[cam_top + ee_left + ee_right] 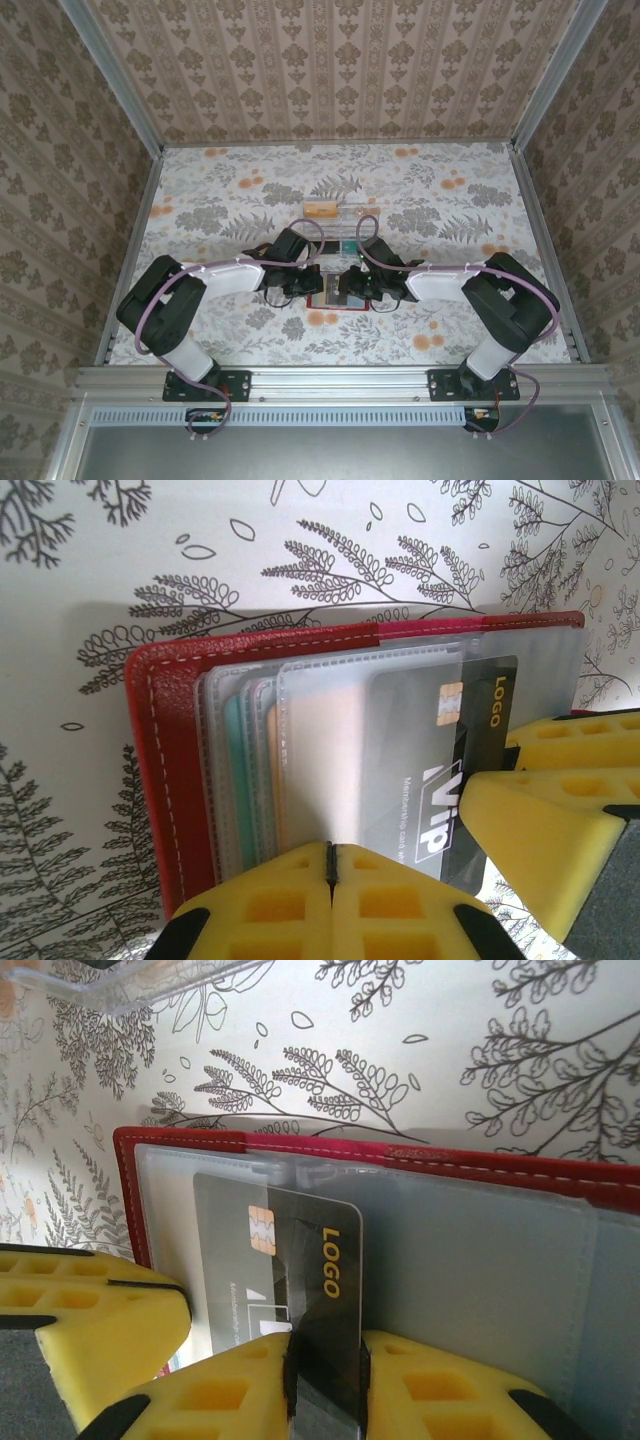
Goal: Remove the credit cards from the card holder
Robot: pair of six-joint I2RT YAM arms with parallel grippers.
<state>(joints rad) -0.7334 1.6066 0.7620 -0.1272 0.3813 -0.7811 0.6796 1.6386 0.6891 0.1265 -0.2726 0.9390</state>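
Red card holder (pixel 335 300) lies open on the floral table (pixel 230 200) in the top view, between the left gripper (pixel 305 285) and right gripper (pixel 352 287), just in front of a clear tray (pixel 335 222)

Left wrist view: the left pincer's yellow pads (pixel 290 900) are pressed fully together at the near edge of the holder's clear sleeves; I cannot tell whether a sleeve is nipped between them

Right wrist view: the right pincer is partly open around a dark credit card (pixel 300 1250) marked LOGO, which sticks partly out of its sleeve, still over the open holder
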